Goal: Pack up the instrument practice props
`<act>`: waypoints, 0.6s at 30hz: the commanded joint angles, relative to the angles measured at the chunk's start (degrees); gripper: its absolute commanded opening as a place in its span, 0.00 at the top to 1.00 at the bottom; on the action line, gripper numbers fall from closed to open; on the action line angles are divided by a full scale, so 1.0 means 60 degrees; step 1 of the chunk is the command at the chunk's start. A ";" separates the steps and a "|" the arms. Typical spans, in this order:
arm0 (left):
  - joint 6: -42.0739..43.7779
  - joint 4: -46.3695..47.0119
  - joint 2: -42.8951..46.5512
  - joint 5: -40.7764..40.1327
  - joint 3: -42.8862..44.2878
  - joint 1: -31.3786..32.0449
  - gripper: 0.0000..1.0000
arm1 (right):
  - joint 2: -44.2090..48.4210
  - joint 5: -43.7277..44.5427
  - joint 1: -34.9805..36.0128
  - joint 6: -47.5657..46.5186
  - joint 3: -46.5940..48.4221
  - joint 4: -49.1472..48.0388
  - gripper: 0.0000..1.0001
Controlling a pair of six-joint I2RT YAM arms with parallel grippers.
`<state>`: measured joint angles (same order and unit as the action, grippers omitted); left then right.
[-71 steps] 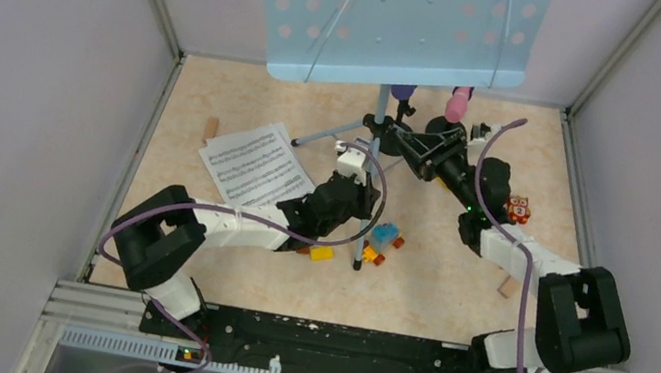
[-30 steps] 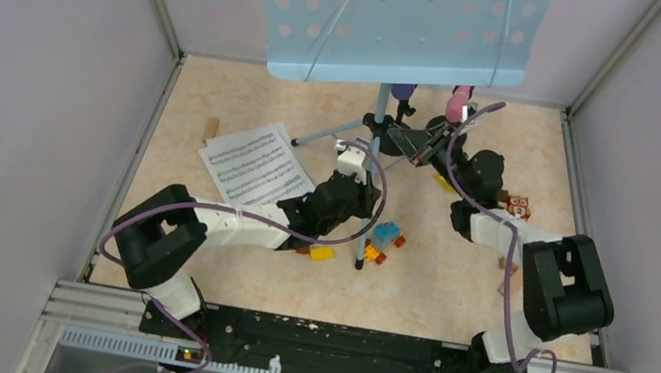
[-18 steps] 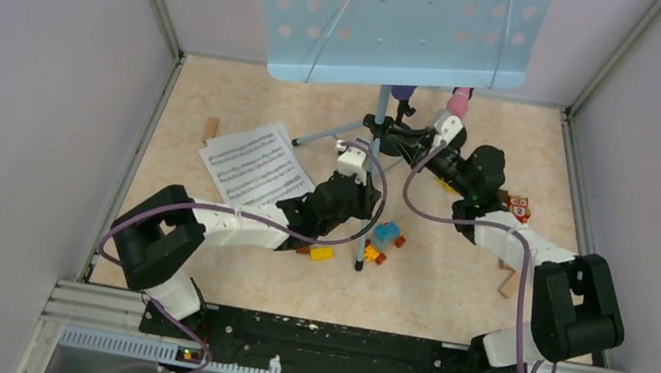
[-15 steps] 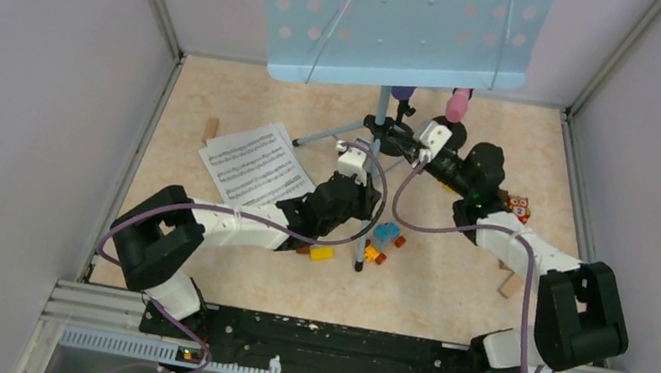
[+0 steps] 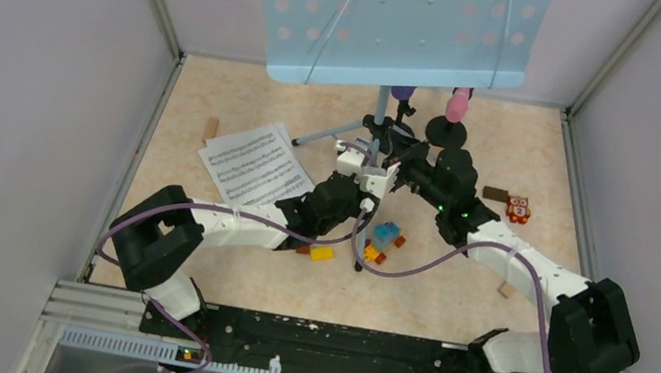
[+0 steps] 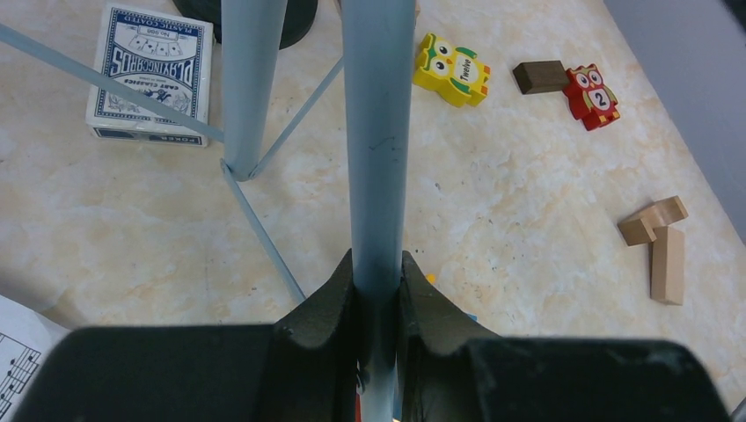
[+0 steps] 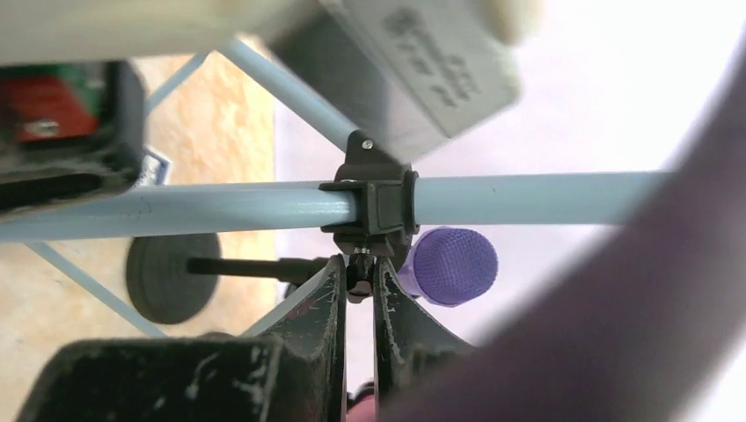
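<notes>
Left wrist view: your left pincer (image 6: 378, 268) is clamping a pale blue stand tube (image 6: 378, 132). The jaws are nearly closed and pressing on both sides of it. The tube's long axis is running straight ahead from the fingers, and a second tube (image 6: 251, 88) is standing just left of it. The card box (image 6: 151, 75) is lying further left on the tabletop (image 6: 528, 202); it's not a prop.

In the right wrist view your right pincer (image 7: 359, 268) is pinching shut on what looks like the clamp knob (image 7: 357, 274). The knob is hanging under the black clamp (image 7: 374, 204). The crosswise tube (image 7: 220, 209) is running left to right just ahead of the fingertips, square to the fingers. The knob's axis is pointing back along the fingers, so I judge a wrist roll is the move this sets up. The right arm is the one at the joint.

The purple microphone (image 7: 449, 264) is sitting behind the clamp to the right, and a mic holder (image 7: 171, 277) base is lying behind to the left.

From the top, the left arm is stretching low and forward. The right arm is bending in from the right, wrist turned left. The music desk (image 5: 396, 15) is standing above both pincers. The sheet music (image 5: 256, 166) is lying left of the left pincer.
</notes>
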<state>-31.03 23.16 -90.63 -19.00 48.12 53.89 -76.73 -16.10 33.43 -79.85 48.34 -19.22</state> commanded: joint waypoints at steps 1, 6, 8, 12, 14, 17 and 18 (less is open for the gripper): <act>-0.0316 -0.1429 -0.0168 0.0359 -0.0559 0.0027 1.00 | 0.0271 0.1043 0.0256 -0.1828 -0.0941 0.0142 1.00; -0.0359 -0.1412 -0.0171 0.0355 -0.0593 0.0035 1.00 | 0.0794 0.0866 0.0258 0.0259 -0.0994 -0.1008 0.81; -0.0366 -0.1435 -0.0148 0.0322 -0.0597 0.0028 1.00 | 0.1020 0.1024 0.0253 0.1917 -0.0742 -0.1199 0.45; -0.0268 -0.1526 -0.0048 0.0182 -0.0570 0.0026 1.00 | 0.1878 0.1709 0.0220 0.5357 -0.1497 -0.3350 0.18; -0.0222 -0.1594 0.0011 0.0131 -0.0552 0.0020 1.00 | 0.2327 0.2112 0.0173 0.6804 -0.2169 -0.4139 0.16; -0.0191 -0.1666 0.0076 0.0046 -0.0562 0.0013 1.00 | 0.2931 0.3420 -0.0003 0.9452 -0.2933 -0.4767 0.13; -0.0179 -0.1674 0.0100 0.0047 -0.0567 0.0015 1.00 | 0.3139 0.3791 -0.0137 1.0401 -0.3104 -0.4685 0.12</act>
<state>-30.52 23.99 -90.45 -17.69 47.68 54.00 -62.00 -3.25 34.26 -44.51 33.65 -39.31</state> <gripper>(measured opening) 0.205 0.861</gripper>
